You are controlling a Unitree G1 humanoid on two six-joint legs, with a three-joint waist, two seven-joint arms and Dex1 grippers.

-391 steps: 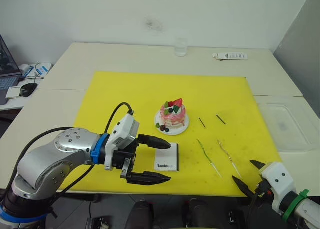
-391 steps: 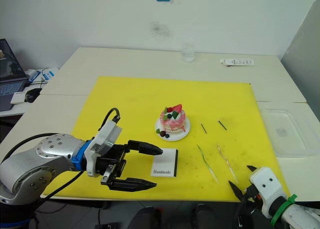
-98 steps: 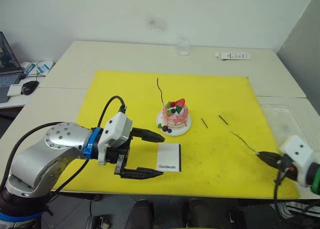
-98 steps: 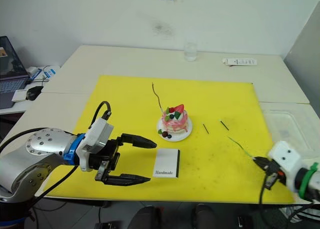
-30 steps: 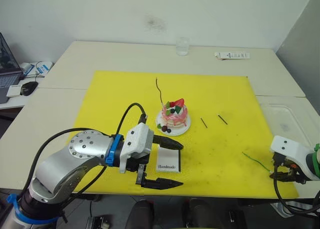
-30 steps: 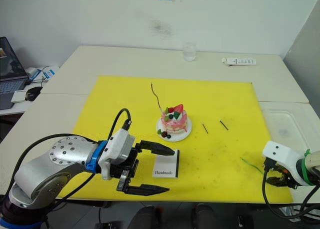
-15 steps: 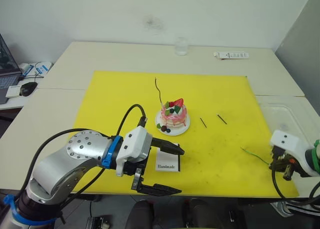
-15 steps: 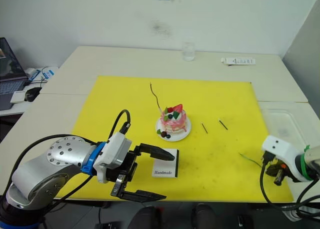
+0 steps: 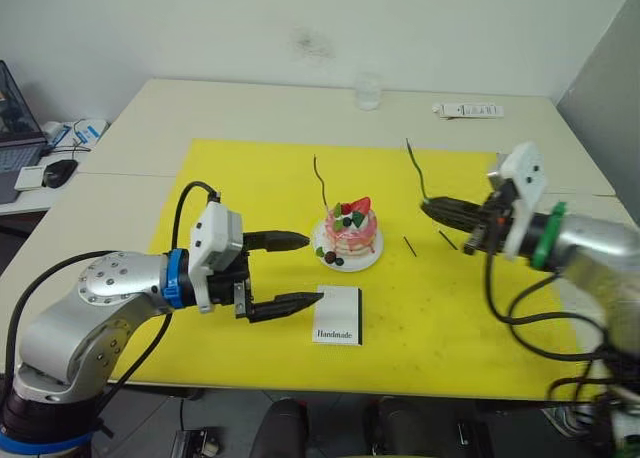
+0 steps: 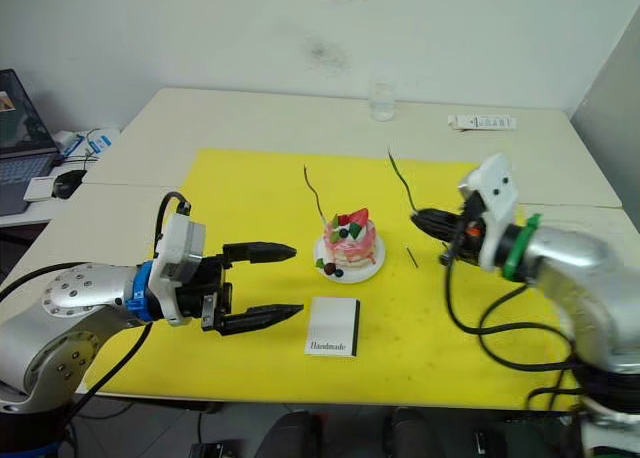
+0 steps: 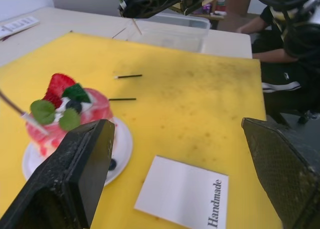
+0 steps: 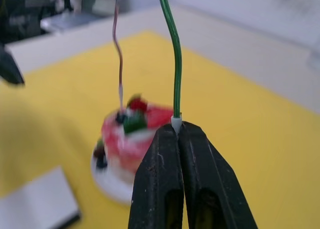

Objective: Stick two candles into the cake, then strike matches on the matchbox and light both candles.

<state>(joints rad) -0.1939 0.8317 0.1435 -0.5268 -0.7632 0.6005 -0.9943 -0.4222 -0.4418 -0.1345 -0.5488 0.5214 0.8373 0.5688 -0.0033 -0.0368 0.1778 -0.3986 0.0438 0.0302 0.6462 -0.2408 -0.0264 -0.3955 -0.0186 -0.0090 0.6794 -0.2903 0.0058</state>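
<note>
- Well, the surface [image 9: 250, 118] carries a yellow mat [image 9: 240, 198], and everything for the job sits on that mat.
- The left claw [image 9: 310, 270] hovers low just left of the cake, fingers spread wide and holding nothing, with the matchbox [image 9: 337, 315] lying flat just beyond its lower finger.
- The right claw [image 9: 430, 209] is pressed together on the white foot of the greenish candle [image 9: 416, 170], up off the mat and a little to the right of the cake.
- The cake [image 9: 349, 230] sits on its white plate at the mat's middle, already carrying the pale gold candle [image 9: 319, 183], which stands roughly upright from the cake's left side, leaning slightly away to the left.
- To my eye the step in hand is planting the second candle; next, the right claw needs to swing left over the cake and bring the foot down into the top.
- That greenish candle runs near vertical, wavy tip pointing up, foot down in the pinch.
- Both matches [image 9: 405, 245] lie flat on the mat right of the cake, untouched, close under the right claw.
</note>
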